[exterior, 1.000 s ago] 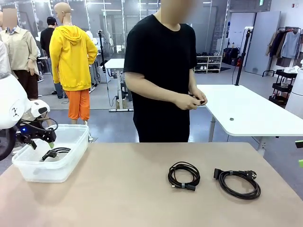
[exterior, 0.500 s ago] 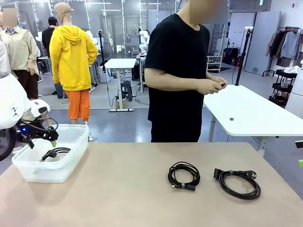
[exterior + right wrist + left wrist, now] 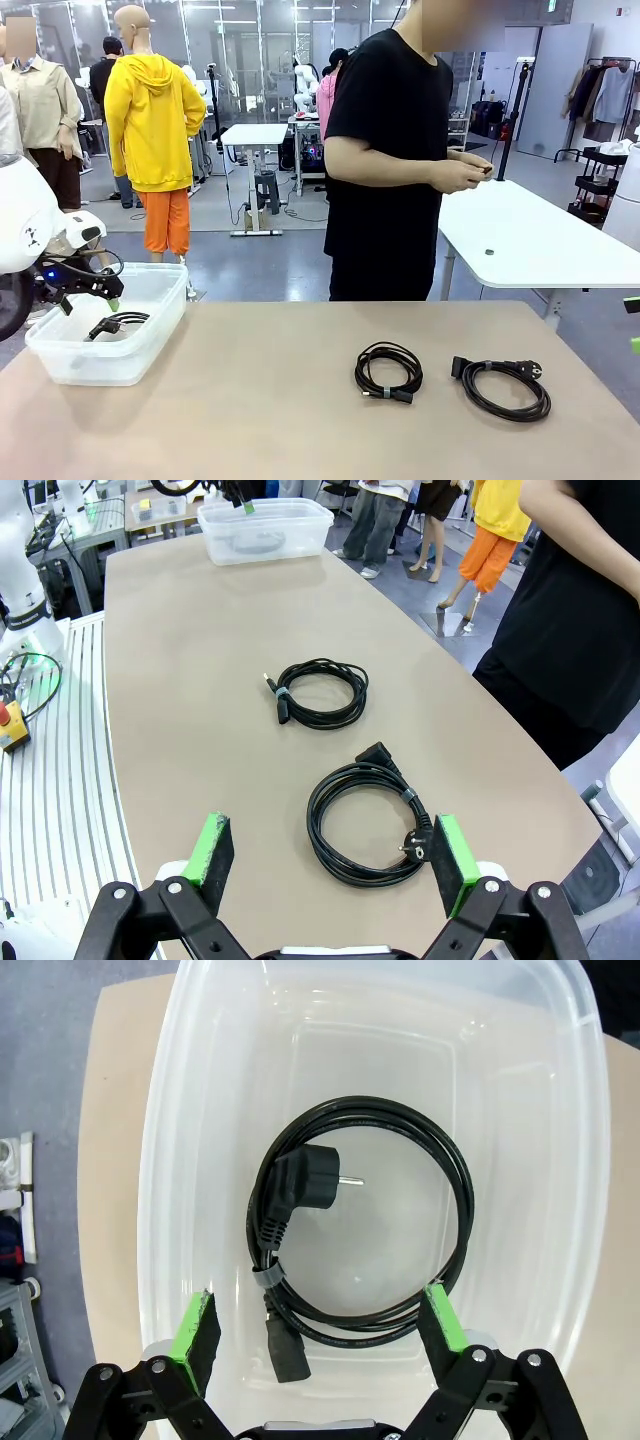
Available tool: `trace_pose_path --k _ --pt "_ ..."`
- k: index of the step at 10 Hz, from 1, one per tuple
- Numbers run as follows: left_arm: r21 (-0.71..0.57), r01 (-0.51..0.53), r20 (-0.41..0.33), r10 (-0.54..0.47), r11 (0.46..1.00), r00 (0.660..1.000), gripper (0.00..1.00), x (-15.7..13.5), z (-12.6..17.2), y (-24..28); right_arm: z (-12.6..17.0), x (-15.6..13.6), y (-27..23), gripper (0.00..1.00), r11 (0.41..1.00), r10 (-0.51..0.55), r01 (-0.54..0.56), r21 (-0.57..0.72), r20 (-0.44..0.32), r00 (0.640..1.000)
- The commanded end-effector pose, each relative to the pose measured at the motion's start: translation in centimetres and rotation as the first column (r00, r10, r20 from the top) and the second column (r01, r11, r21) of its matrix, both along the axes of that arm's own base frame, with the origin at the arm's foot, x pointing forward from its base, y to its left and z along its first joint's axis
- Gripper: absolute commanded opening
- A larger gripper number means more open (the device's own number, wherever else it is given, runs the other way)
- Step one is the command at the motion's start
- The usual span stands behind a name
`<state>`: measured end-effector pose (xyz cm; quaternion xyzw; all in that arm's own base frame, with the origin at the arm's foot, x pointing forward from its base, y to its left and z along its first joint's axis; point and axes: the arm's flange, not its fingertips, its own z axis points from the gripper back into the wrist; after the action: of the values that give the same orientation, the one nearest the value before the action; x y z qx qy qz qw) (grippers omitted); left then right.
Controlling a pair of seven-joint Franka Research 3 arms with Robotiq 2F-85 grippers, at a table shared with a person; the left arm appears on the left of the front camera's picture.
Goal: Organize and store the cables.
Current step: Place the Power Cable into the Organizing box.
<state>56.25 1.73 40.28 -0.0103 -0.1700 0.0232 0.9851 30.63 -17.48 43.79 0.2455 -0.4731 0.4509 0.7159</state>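
- One cable (image 3: 300, 1182) is coiled inside the box (image 3: 135, 352).
- The left gripper (image 3: 318, 1310) is held open above the box.
- A second cable (image 3: 361, 376) and a third cable (image 3: 463, 366) are laid far from the box.
- The right gripper (image 3: 331, 842) is held open too.

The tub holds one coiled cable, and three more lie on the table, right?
No, two lie on the table, not three: the middle cable and the right cable in the front view. The tub does hold one coiled cable, per the left wrist view.

cable (image 3: 300, 1186) in bin (image 3: 178, 1160) left, two cables (image 3: 400, 394) right
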Motion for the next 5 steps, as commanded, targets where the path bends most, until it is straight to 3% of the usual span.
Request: trace_pose_path --k 1,2,3,5 --pt "0.0 0.0 0.0 0.0 1.0 1.0 1.0 0.0 0.0 0.0 0.0 0.2 -0.1 1.0 1.0 0.005 -0.006 0.005 0.025 1.0" --pt "0.026 0.032 0.028 -0.033 0.999 0.999 1.0 0.4 2.2 0.5 0.0 0.2 -0.1 1.0 1.0 0.005 -0.006 0.005 0.025 1.0" --pt "-0.034 0.12 0.009 -0.119 0.992 0.993 1.0 -0.8 4.3 0.7 0.0 0.2 -0.1 1.0 1.0 0.005 -0.006 0.005 0.025 1.0" --pt "-0.037 0.294 -0.025 -0.295 0.955 0.955 1.0 -4.2 7.2 1.2 0.0 0.2 -0.1 1.0 1.0 0.005 -0.006 0.005 0.025 1.0"
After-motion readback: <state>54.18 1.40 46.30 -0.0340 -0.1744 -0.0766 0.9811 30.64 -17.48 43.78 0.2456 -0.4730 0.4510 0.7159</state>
